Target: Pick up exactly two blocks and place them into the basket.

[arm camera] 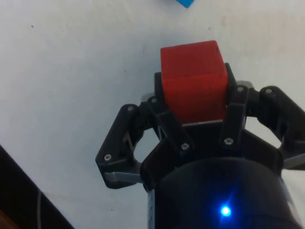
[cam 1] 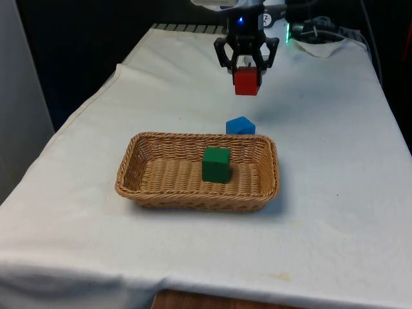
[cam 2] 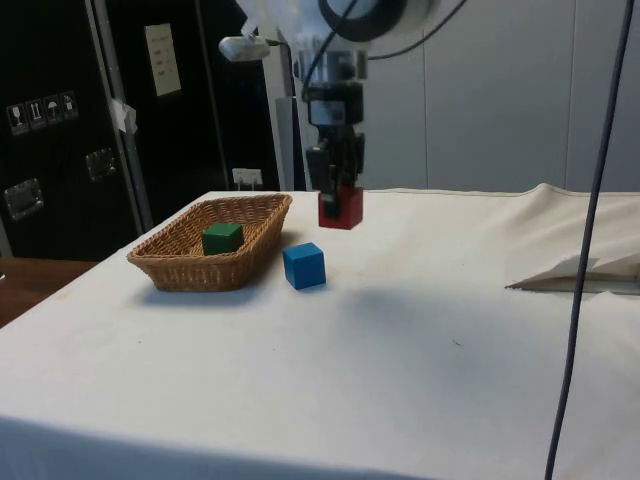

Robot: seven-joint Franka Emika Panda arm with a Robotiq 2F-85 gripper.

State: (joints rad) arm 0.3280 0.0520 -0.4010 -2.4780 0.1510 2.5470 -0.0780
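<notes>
A red block (cam 1: 246,82) (cam 2: 340,207) (arm camera: 193,81) hangs in the air above the cloth, and my gripper (cam 1: 246,72) (cam 2: 337,192) (arm camera: 193,98) is shut on it. It is behind the wicker basket (cam 1: 148,190) (cam 2: 170,268), towards the robot. A green block (cam 1: 216,164) (cam 2: 222,238) lies inside the basket. A blue block (cam 1: 240,125) (cam 2: 303,265) rests on the cloth just outside the basket's far rim, below and in front of the held block; a corner of the blue block (arm camera: 186,2) shows in the wrist view.
A folded piece of white cloth (cam 1: 318,46) (cam 2: 580,275) lies near the robot's base. The table's edges (cam 1: 90,103) run along both sides of the cloth.
</notes>
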